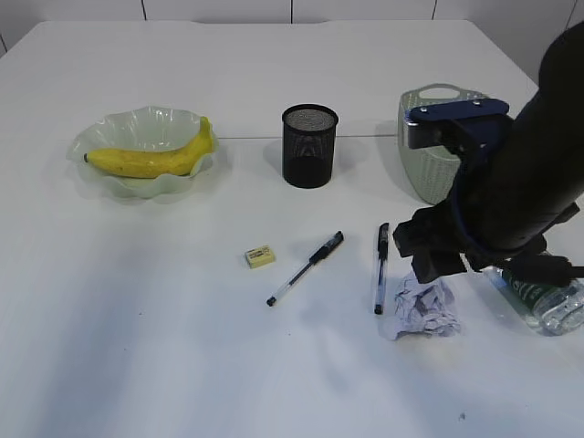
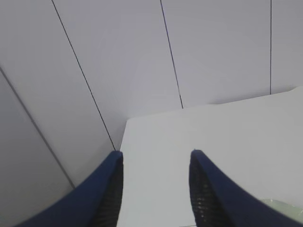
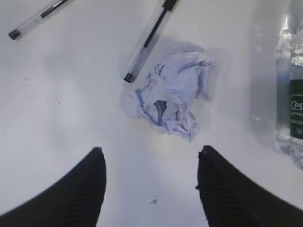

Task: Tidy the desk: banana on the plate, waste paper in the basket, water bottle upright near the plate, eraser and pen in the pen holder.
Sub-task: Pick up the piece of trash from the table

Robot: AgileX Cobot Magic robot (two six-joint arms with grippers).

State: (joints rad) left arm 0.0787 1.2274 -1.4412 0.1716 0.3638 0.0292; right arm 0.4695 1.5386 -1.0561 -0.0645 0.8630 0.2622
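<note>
white table (image 1: 182,365) | waste paper (image 3: 173,97) crumpled, bluish-white | right gripper (image 3: 151,189) released | left gripper (image 2: 154,189) released, empty

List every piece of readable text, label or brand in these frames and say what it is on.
"Ce": white letters cut off by the frame edge, on the green label of the water bottle, right wrist view.
Water bottle label in the exterior view: too small to read.
Eraser, two pens, waste paper: no readable text.
</note>
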